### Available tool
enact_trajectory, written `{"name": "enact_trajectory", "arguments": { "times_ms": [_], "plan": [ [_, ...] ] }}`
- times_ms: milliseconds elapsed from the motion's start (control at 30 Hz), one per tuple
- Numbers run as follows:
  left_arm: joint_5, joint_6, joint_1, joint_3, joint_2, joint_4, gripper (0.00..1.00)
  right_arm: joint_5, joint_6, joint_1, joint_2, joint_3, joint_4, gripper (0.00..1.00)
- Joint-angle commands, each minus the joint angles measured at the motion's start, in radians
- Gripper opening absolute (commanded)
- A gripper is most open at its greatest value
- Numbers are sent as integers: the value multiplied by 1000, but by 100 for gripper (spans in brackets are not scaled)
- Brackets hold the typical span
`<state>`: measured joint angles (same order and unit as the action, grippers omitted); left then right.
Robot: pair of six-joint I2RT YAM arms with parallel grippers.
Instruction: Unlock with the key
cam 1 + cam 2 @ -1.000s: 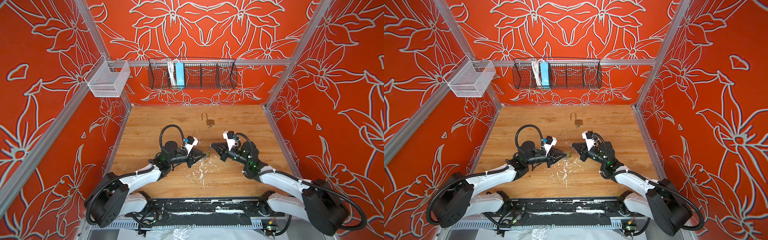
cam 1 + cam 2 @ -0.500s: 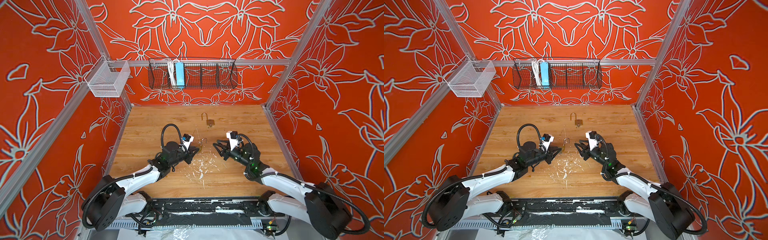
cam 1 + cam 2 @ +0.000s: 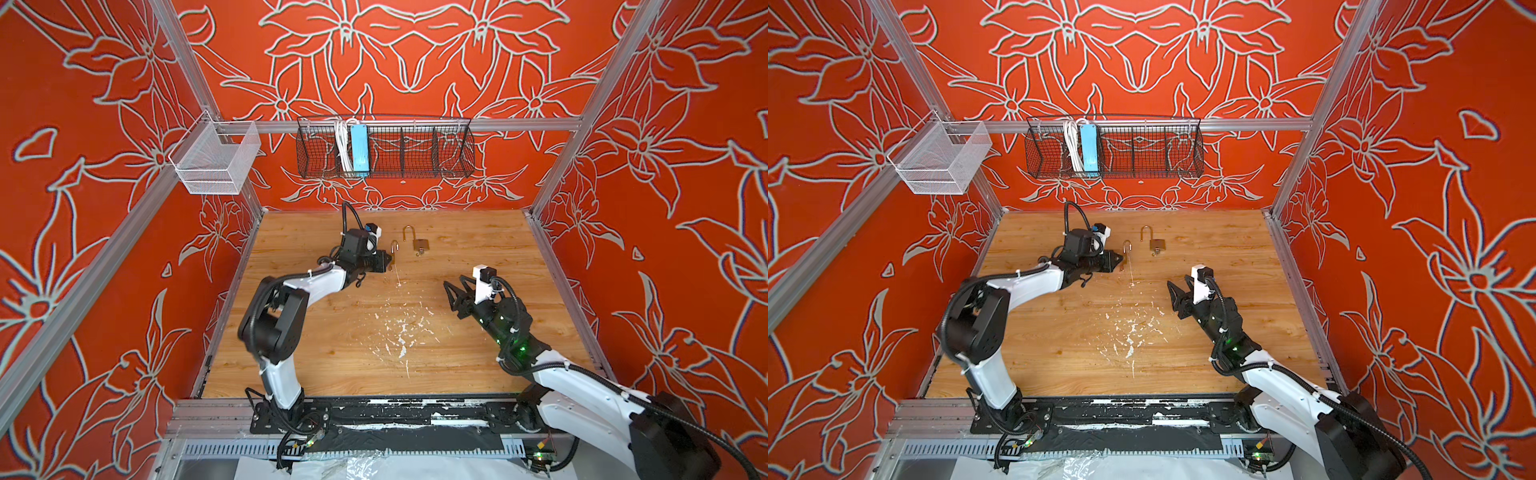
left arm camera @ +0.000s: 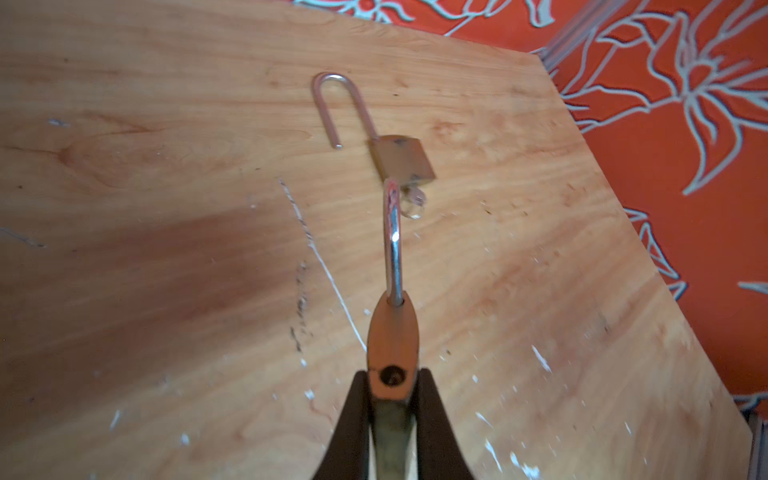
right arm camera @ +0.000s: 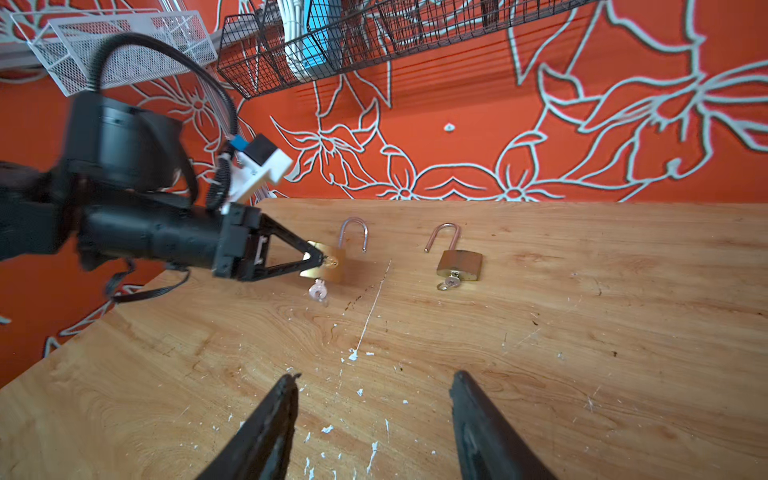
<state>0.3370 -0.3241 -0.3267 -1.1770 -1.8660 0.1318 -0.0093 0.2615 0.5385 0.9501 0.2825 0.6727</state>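
The right pincer (image 5: pixel 374 376) has let go & backed off, jaws apart, empty, while the left pincer (image 5: pixel 318 261), clamped on the padlock (image 5: pixel 333 266) (shackle (image 5: pixel 353 230) open, key (image 5: pixel 318 291) in), has carried it to the tabletop (image 5: pixel 582 332) rear: unlock prob. done.

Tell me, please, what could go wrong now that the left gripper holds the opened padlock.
The left gripper pinches only one end of the padlock, so it might swivel or slip. Its key hangs underneath and could jam against the table when set down. The other padlock lies close and may get bumped.
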Motion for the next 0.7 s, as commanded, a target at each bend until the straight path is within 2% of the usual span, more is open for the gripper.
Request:
{"name": "enact_trajectory", "arguments": {
  "times_ms": [0, 167, 367, 433, 567, 667],
  "plan": [
    [114, -89, 53, -100, -105, -15, 0, 21, -11, -3, 5, 1, -1, 61],
    [213, -169, 123, -222, -265, -22, 0, 22, -17, -2, 23, 5, 5, 61],
    [224, -213, 176, -242, -318, -53, 2, 4, -11, -2, 43, 16, 7, 62],
    [223, -207, 184, -248, -327, -70, 8, 1, -11, -2, 45, 17, 7, 62],
    [207, -183, 194, -253, -333, -98, 31, -1, -12, -2, 45, 17, 6, 62],
    [173, -164, 195, -253, -321, -120, 39, -3, -13, -2, 44, 17, 5, 62]
  ]
}}
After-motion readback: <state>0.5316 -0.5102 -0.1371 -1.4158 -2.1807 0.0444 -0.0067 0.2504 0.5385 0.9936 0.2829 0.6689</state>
